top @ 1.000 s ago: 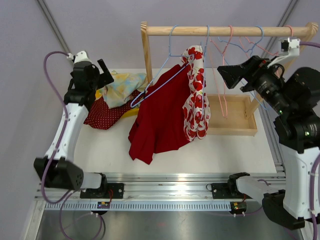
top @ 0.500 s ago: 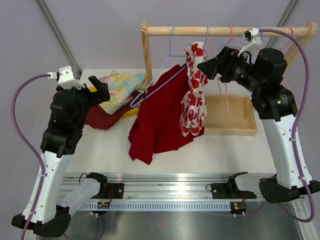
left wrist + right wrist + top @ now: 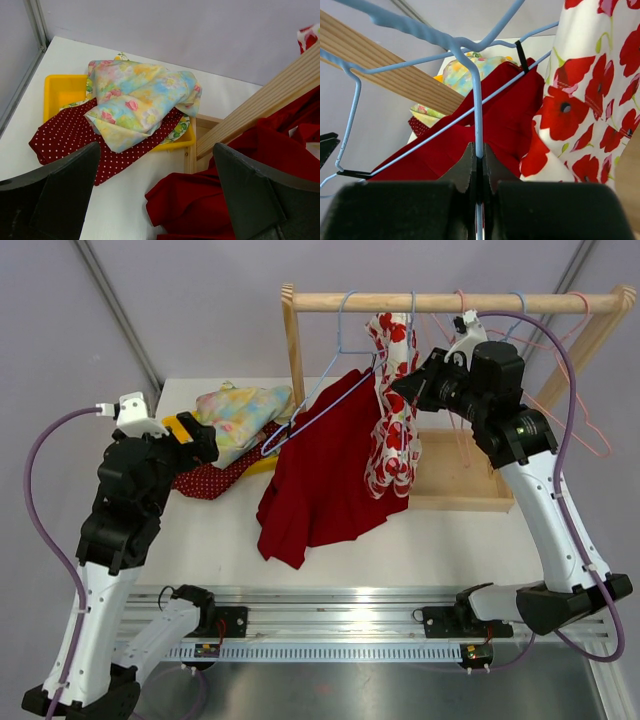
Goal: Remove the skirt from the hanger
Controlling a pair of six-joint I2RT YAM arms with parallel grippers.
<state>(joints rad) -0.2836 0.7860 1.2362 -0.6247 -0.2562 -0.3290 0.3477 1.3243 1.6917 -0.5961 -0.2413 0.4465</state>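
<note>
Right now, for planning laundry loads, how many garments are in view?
4: the red skirt on the blue hanger, a poppy-print garment hanging beside it, and a pastel floral piece over a red dotted piece on the yellow tray. More may hide beneath.

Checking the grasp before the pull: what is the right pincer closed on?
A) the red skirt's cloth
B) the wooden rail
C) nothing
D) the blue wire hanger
D: the right wrist view shows the right pincer shut on a wire of the blue hanger.
</note>
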